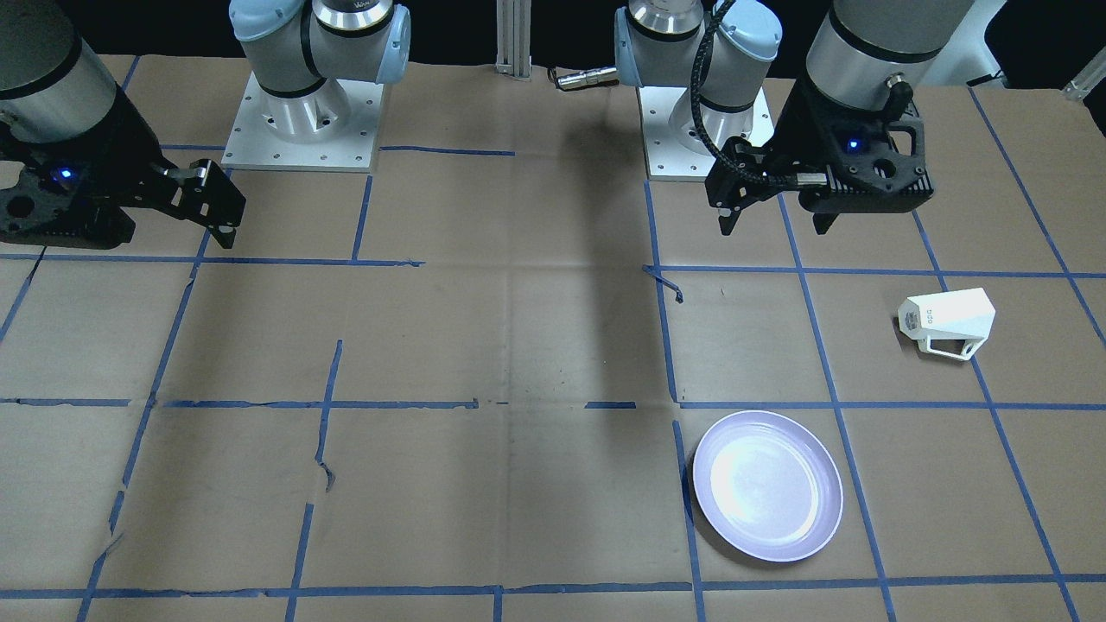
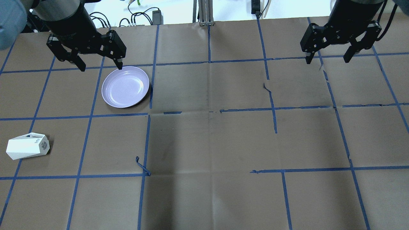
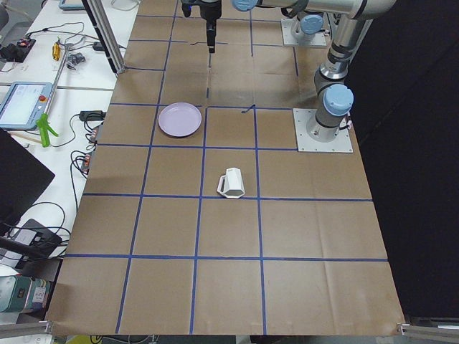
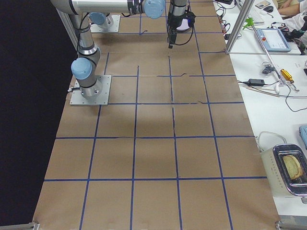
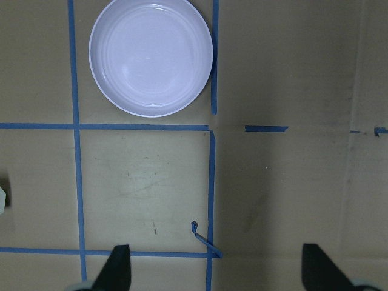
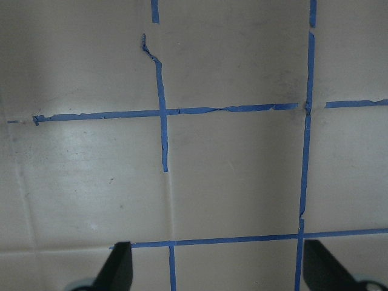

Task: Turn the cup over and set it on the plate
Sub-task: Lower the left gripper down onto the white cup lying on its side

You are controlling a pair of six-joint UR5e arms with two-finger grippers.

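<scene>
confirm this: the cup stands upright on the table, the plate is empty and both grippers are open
Not quite: the cup lies on its side, as the front-facing view shows. The plate is empty, and the left gripper and right gripper are open.

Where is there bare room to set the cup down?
Bare paper between the cup and the plate, and all across the middle to under the right hand. Busiest is the robot's left side: cup, plate, left hand above.
</scene>
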